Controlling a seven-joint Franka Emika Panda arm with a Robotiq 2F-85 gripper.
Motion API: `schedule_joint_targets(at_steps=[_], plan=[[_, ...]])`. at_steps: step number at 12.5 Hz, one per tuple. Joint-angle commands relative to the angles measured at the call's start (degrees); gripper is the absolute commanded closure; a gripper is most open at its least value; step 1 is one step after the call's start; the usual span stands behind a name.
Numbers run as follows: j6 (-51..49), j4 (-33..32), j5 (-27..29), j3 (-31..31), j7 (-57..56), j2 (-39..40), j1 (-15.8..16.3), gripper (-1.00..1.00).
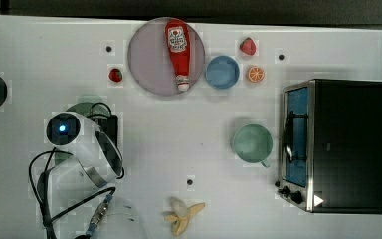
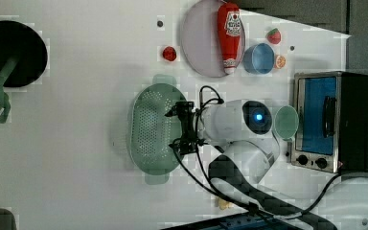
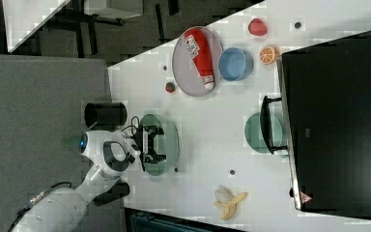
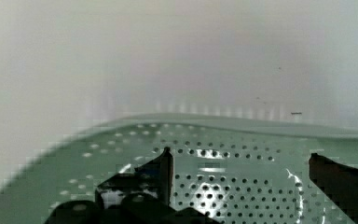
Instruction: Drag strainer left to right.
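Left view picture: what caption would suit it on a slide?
Robot gripper, fingers spread, over the mint-green strainer on a white table.

The strainer [image 2: 151, 132] looks like smooth pale green plastic, pierced with small holes; in the wrist view its wall [image 4: 242, 186] shows glossy highlights. The table [image 1: 179, 144] is a smooth matt white surface. At the top view's right the toaster oven [image 1: 333, 144] has a shiny metal front frame and a matt black body. The ketchup bottle [image 1: 178, 52] at upper centre is glossy red plastic. The robot arm [image 1: 87, 144] has a smooth glossy white shell.
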Motion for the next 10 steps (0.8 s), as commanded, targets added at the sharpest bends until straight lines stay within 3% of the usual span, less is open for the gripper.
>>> schedule_joint_targets(at_steps=[1,10], plan=[[1.3,-2.7,-0.4,-3.0,-4.7,-2.6,-2.1,-1.0],[1.4,-6.7,-0.4,-7.0,-13.4,-5.5,-7.1,-1.0]])
